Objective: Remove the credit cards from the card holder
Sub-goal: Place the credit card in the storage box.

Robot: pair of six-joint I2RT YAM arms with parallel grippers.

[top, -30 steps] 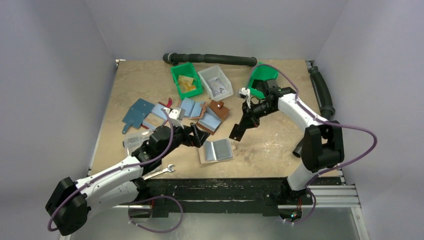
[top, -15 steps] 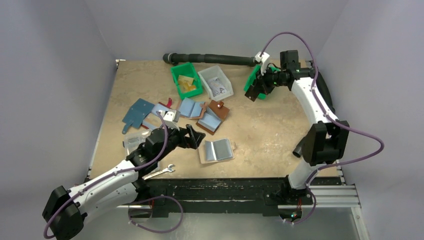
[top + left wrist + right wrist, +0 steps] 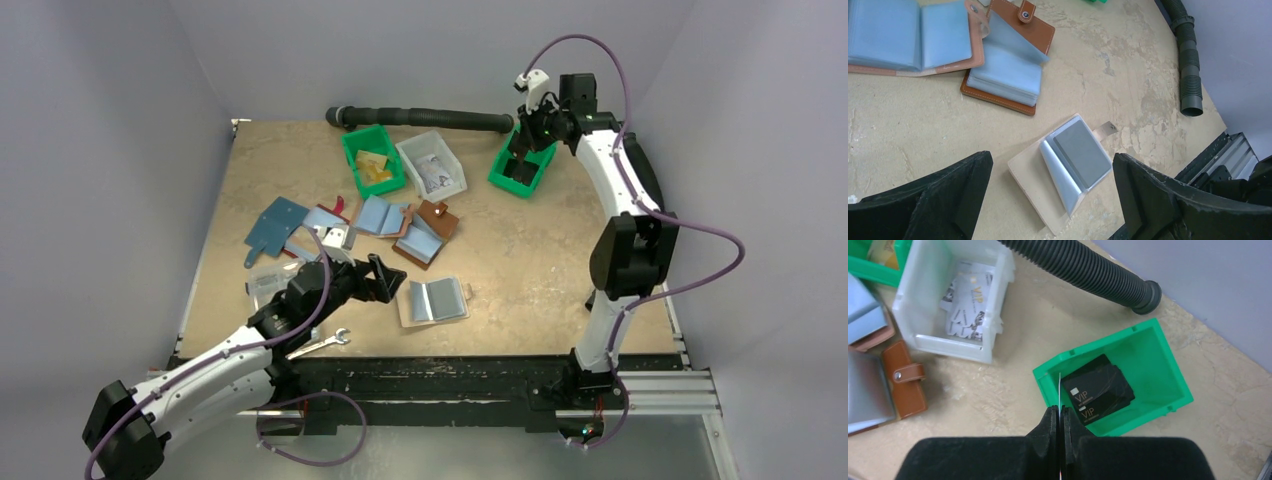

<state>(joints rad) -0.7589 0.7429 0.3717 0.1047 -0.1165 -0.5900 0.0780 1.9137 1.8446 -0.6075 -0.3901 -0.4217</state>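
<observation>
Overhead, pale grey walls (image 3: 120,120) are boxing in a mottled tan surface (image 3: 540,260). Left pincer (image 3: 1048,167) is hanging wide open, empty, over the card holder (image 3: 1028,174) lying front-centre, credit cards (image 3: 1083,152) inside. Right pincer (image 3: 1060,412) is pinching a thin card (image 3: 1060,385) edge-on above a green bin (image 3: 1168,365).

Your card holder (image 3: 1034,172) lies flat on the table's (image 3: 540,270) near side, its pale blue plastic sleeves open, dark grey showing through one. Your right hand (image 3: 1060,415) pinches a thin card (image 3: 1060,390) edge-on.
</observation>
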